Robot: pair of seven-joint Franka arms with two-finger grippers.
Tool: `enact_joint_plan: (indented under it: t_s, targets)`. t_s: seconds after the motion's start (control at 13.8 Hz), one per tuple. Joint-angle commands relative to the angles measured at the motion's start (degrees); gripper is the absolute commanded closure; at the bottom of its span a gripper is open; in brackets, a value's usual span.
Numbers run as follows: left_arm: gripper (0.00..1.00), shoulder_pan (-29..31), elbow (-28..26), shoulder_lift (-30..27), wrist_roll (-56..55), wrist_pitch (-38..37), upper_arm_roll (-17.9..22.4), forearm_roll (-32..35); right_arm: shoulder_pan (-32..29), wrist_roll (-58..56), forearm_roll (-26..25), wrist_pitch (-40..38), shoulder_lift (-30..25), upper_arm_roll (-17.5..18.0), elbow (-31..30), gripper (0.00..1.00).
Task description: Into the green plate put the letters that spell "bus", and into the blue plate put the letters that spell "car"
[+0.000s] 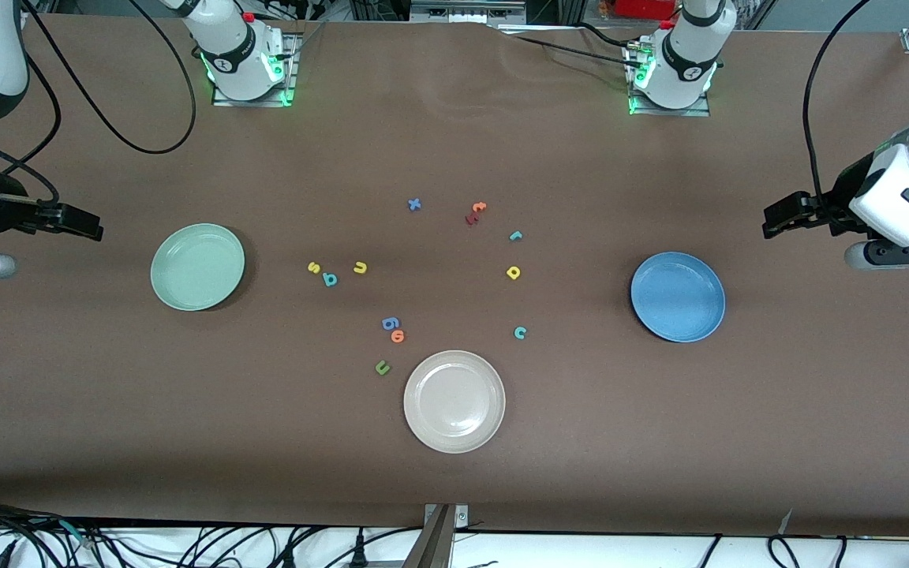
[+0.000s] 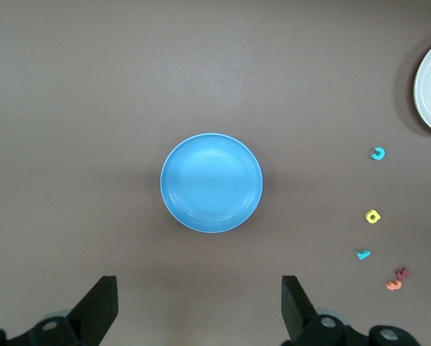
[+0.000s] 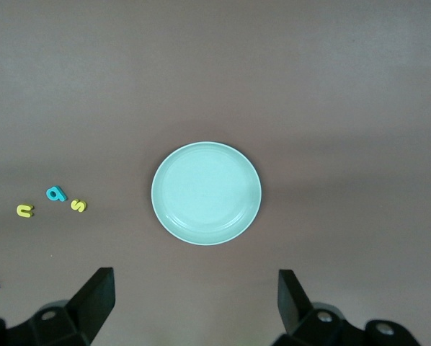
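In the front view you see a brown matte table (image 1: 454,142). The round green plate (image 1: 197,267) lies toward the right arm's end, the blue plate (image 1: 678,297) toward the left arm's end. Between them lie the small foam yellow "s" (image 1: 313,267), teal "b" (image 1: 330,278), yellow "u" (image 1: 360,268), teal "r" (image 1: 515,235), yellow "a" (image 1: 513,272) and teal "c" (image 1: 520,333).

In the left wrist view, the left gripper (image 2: 200,306) hangs wide open and empty near the blue plate.

In the right wrist view, the right gripper (image 3: 195,303) is also wide open and empty, near the green plate.
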Motion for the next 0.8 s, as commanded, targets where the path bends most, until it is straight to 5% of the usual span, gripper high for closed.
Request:
enact_joint_plan:
  t_s: [0.0,0.73]
  targets:
    - [0.00,-0.4,2.0,1.0,-0.7,-0.5,0.0,1.6,-0.6,0.5,0.9,0.0,-0.7,0.5,-0.3,0.00]
    - [0.00,-1.8,2.0,1.0,-3.0,-0.5,-0.1,1.8,-0.6,0.5,0.9,0.0,-0.7,0.5,-0.4,0.00]
